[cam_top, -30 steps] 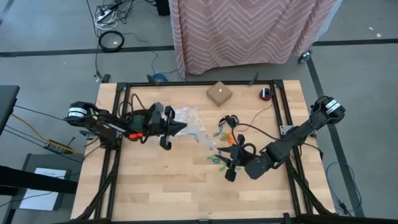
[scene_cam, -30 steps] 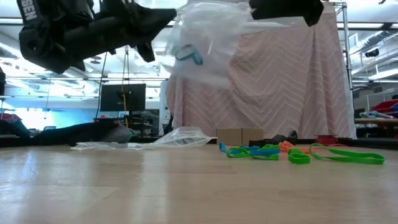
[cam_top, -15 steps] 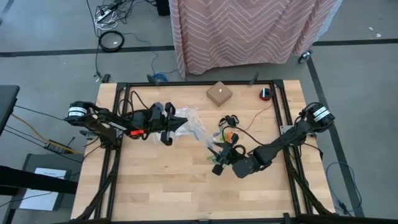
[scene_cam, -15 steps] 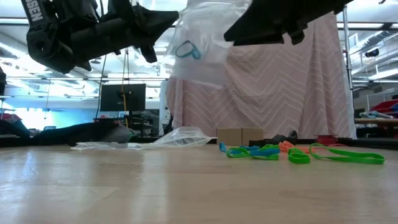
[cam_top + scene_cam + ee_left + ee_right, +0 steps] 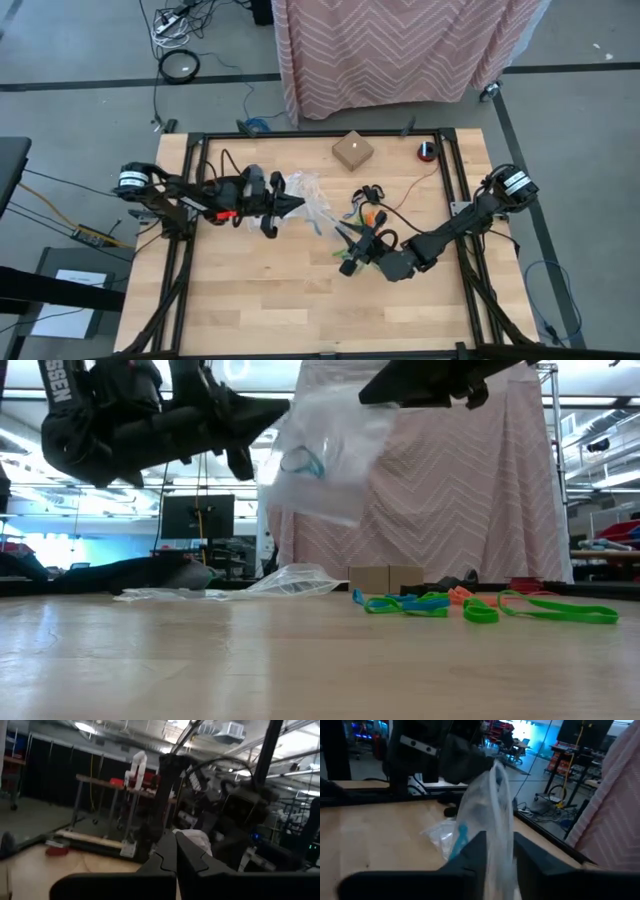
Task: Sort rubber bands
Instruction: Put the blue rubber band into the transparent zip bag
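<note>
A clear zip bag (image 5: 322, 465) with a blue rubber band (image 5: 303, 461) inside hangs above the table between my two grippers. My left gripper (image 5: 298, 206) is shut on its left side. My right gripper (image 5: 344, 236) comes in from the right, with the bag (image 5: 496, 815) between its fingers. More rubber bands lie loose on the table in green (image 5: 560, 610), blue (image 5: 405, 603), orange (image 5: 368, 214) and black (image 5: 372, 192). A second clear bag (image 5: 292, 579) lies flat on the table behind. My left gripper pinches the bag's upper left edge (image 5: 285, 412) between its shut fingers (image 5: 176, 851), reaching in roughly level from the table's left. The bag hangs below, clear of the table. My right gripper has the bag's opposite edge (image 5: 499, 852) between its two fingers (image 5: 476, 851), coming level from the table's right. Its fingers stand close on either side of the film.
A small cardboard box (image 5: 352, 150) and a red object (image 5: 427, 151) sit near the far edge. Black frame rails (image 5: 455, 180) run along the table's sides. Bare wood (image 5: 270, 290) lies toward the near edge.
My right gripper has shifted a little beside the bag, turning until it points roughly level at the bag's right edge. The bag has swayed a little.
</note>
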